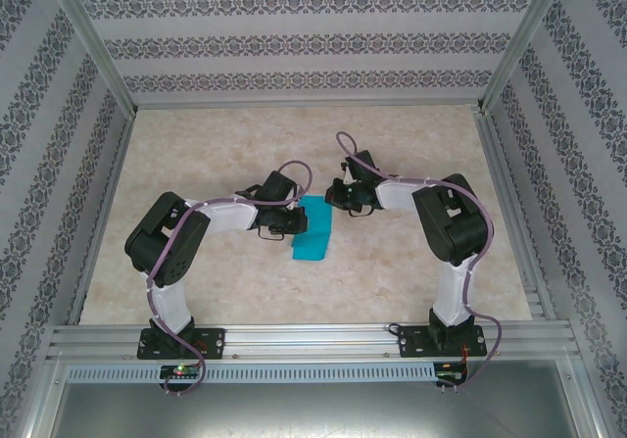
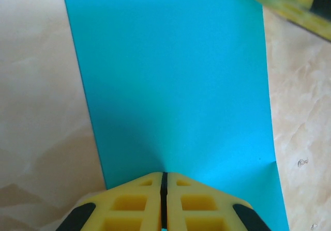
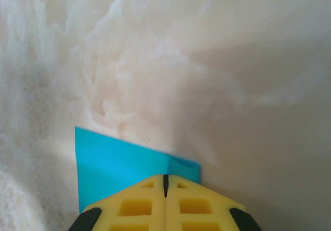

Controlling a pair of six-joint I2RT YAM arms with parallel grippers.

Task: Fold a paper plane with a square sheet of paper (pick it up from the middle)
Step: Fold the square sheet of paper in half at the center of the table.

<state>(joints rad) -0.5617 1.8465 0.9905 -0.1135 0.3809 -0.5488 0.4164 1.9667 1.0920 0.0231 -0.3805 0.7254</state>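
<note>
**Top external.** The sheet of paper (image 1: 313, 232) lies flat on the marble-patterned table (image 1: 411, 271), about mid-table. It reads as a turquoise oblong, longer than wide, not as a square. The left gripper (image 1: 298, 224) meets the sheet's left edge and covers part of it. The right gripper (image 1: 332, 200) sits at the sheet's far right corner. At this size neither pair of fingers can be made out. Small lit dots on the arm bases below the sheet are too small to read. Patterned wallpaper (image 1: 294, 46) surrounds the table.

**Left wrist.** The sheet (image 2: 170, 76) runs away from the camera, its far end cut off by the top of the view. The left gripper (image 2: 164, 175) has its yellow fingers pressed together with only a thin dark seam between them. They are pinched on the sheet partway along its length, and faint wrinkles fan out from the seam. The near edge itself is out of view. A blurred yellow finger (image 2: 292, 1) of the right gripper is at the sheet's far right corner. There is a small nick on the sheet's right edge.

**Right wrist.** The right gripper (image 3: 165, 178) is fully closed, fingers flush. One end of the sheet (image 3: 119, 164) sticks out past the tips, and the rest is hidden beneath them. I cannot tell whether any paper is caught between the fingers. A small step at the sheet's right corner hints at a second layer.
</note>
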